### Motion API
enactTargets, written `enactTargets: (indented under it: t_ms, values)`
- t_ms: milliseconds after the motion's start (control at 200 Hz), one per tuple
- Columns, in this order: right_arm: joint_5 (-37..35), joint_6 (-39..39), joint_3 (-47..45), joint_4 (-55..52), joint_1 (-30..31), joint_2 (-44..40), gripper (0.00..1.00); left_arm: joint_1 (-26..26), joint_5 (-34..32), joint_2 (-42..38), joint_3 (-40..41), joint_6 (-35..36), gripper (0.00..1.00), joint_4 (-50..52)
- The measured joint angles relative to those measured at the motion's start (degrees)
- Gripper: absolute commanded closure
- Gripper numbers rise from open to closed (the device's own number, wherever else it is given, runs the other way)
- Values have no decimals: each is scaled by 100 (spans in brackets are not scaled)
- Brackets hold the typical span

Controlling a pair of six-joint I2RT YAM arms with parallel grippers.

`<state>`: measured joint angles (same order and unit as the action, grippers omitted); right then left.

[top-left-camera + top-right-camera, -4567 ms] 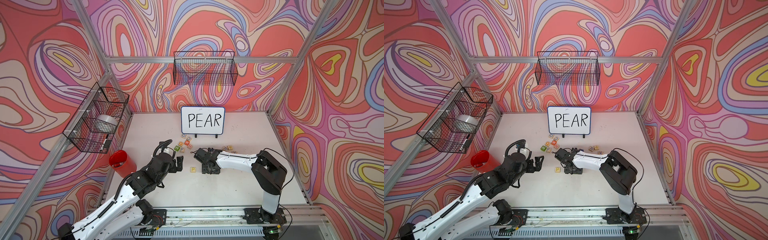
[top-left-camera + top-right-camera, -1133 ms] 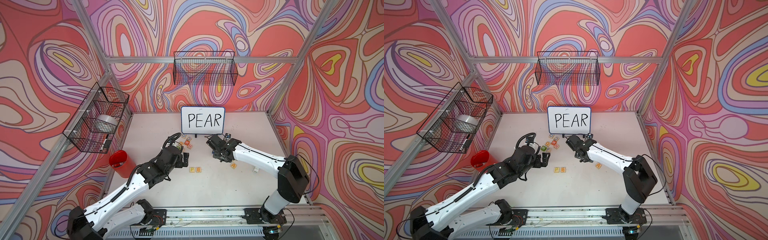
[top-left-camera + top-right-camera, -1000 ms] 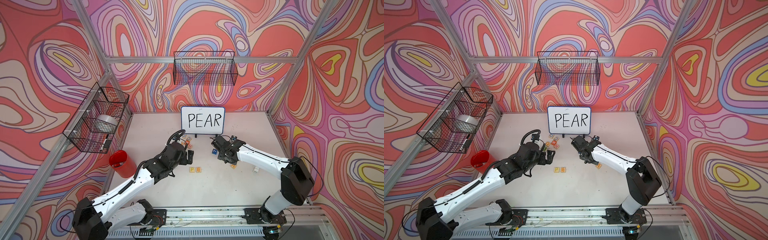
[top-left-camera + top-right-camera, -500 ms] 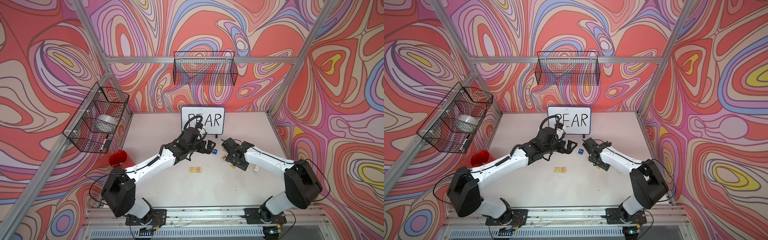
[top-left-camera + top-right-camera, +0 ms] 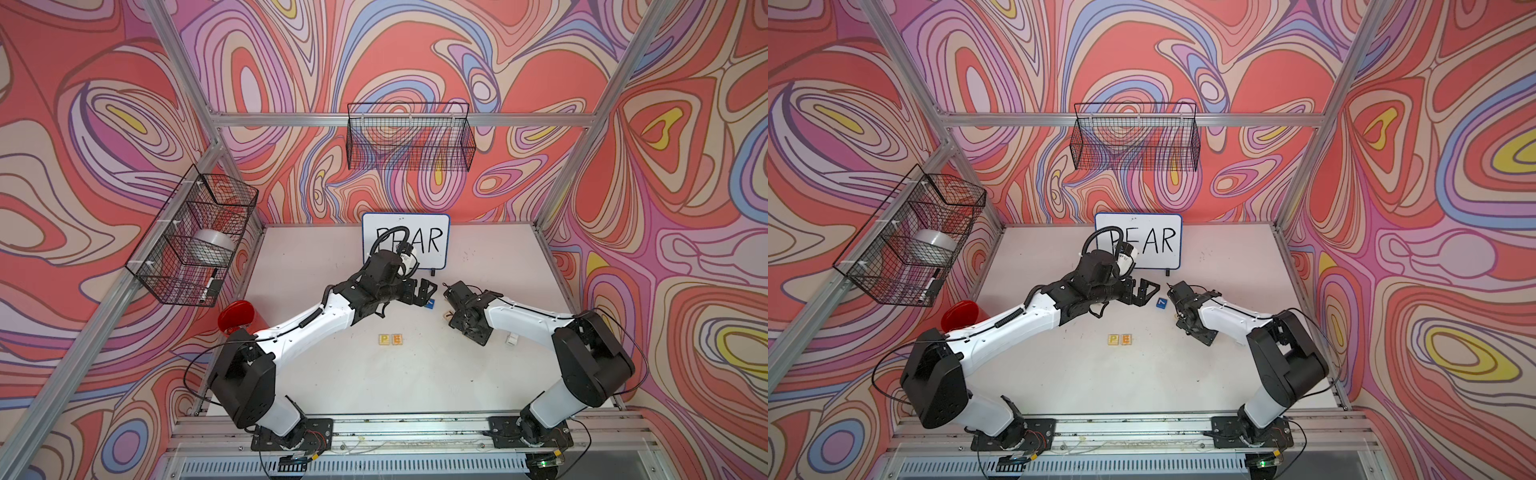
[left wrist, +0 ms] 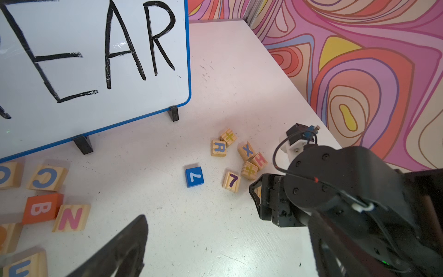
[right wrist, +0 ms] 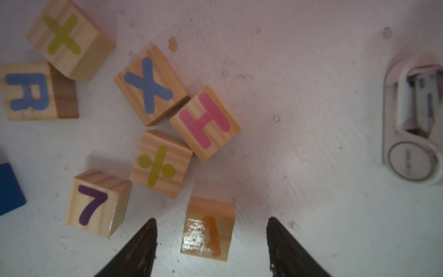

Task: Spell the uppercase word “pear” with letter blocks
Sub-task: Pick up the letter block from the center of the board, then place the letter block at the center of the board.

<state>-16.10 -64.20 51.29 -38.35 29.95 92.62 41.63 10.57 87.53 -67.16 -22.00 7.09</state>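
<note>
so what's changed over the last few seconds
An E block has joined the P block mid-table. The right gripper left there and now straddles the A block, jaws open, not gripping. The left gripper, open, reached across toward the blue 7 cube. The P block and whiteboard stayed put.

whiteboard (image 5: 1152, 245) PEAR, P block (image 5: 1112, 340), E block (image 5: 1125, 340), R block (image 7: 28, 93)

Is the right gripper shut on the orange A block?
No: the right gripper straddles the A block with jaws apart, table visible in both gaps.
</note>
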Motion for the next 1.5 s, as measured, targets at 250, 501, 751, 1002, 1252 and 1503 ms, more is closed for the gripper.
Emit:
enactTargets:
  t_ms: [250, 501, 751, 1002, 1252, 1503]
  values:
    - [17, 0, -74, 286, -37, 118, 44, 0, -9, -7, 20, 35, 0, 42]
    - [-48, -85, -109, 334, -37, 118, 58, 0, -28, -109, 107, 35, 0, 68]
    - [-81, -149, -260, 444, -37, -22, 70, 0, -81, -260, 243, 35, 0, 79]
    - [-140, -131, -31, 11, 396, -72, 71, 0, -315, -608, 551, -13, 0, 116]
    - [-313, 264, 1139, -299, 1377, 428, 71, -2, -1187, -1228, 1130, -293, 0, 514]
    - [-92, 984, 1851, -321, 1858, 1327, 71, -39, -2450, -2205, 1768, -651, 0, 1209]
